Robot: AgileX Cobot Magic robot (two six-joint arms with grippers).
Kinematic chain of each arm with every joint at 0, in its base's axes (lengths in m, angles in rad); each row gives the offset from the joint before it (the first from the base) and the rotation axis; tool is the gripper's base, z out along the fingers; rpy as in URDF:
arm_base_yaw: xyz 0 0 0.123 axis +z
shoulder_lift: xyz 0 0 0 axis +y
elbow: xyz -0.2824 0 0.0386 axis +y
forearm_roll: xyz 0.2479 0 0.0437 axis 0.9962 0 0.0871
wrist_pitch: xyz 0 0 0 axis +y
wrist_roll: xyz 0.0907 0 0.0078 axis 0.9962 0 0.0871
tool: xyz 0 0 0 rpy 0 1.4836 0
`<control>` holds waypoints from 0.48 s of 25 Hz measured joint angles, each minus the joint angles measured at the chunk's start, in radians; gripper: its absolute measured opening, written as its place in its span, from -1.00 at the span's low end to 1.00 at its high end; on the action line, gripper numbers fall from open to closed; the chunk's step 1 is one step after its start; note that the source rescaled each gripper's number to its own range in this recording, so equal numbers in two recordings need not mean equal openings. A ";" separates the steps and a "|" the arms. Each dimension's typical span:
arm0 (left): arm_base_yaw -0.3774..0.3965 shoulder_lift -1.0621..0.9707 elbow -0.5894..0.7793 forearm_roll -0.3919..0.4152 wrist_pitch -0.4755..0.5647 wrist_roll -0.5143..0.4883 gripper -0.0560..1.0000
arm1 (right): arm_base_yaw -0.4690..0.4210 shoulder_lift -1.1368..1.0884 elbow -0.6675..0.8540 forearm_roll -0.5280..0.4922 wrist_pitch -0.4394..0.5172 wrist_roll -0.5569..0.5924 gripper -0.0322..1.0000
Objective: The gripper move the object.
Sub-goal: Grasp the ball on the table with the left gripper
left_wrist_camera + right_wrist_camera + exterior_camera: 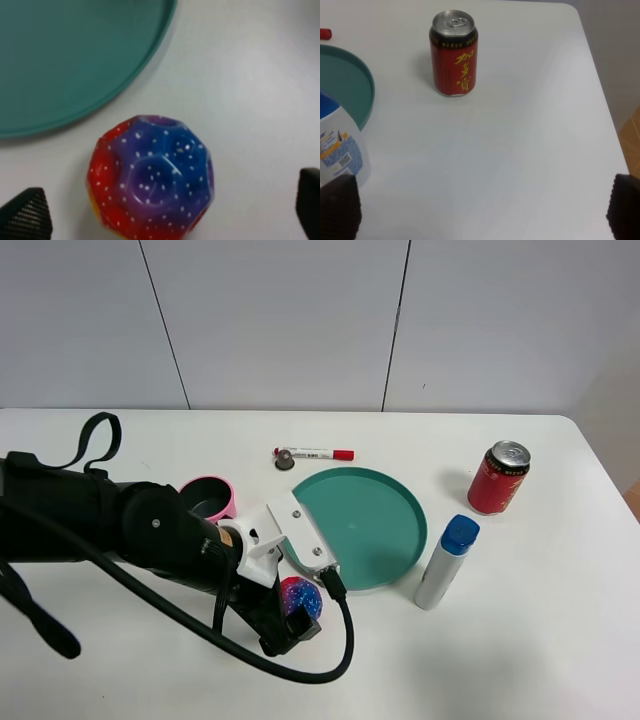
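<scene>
Item: left tool (167, 210). Its jaws stand wide apart, one dark finger on each side of the ball (150, 177), with bare counter (260, 100) showing in both gaps, so nothing is gripped. The high view shows the black arm, its white bracket and a looping cable, with the left tool (297, 615) over the ball.

Item: ball (301, 596). It is dimpled, speckled white and mottled red, blue and purple. It rests on the counter (560, 640) toward the front edge, just beside the plate's rim and outside it. Only the left wrist view shows the dimples and the gap to the rim.

Item: right tool (481, 207). Its jaws are spread, with a dark fingertip at each side of the right wrist view and nothing between them. The high view does not show it.

Item: plate (370, 520). It is teal and round, near the middle of the counter. Part of it appears in both wrist views (75, 60) (345, 85).

Item: bowl (208, 497). It is pink with a dark inside, on the plate's left-edge side, partly hidden by the arm. Its contents cannot be told.

Item: can (498, 478). It is red and upright, toward the back right corner. The right wrist view shows gold Chinese characters down the can (454, 55).

Item: bottle (445, 562). It is white with a blue cap, between plate and right edge. The label on the bottle (340, 145) is too small to read.

Item: marker (315, 453). It is white with a red cap, toward the back edge.
</scene>
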 joint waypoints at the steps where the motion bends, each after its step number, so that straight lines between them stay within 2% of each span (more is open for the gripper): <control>1: 0.000 0.011 -0.008 0.000 0.003 0.000 1.00 | 0.000 0.000 0.000 0.000 0.000 0.000 1.00; 12: 0.000 0.095 -0.065 -0.002 0.019 0.001 1.00 | 0.000 0.000 0.000 0.000 0.000 0.000 1.00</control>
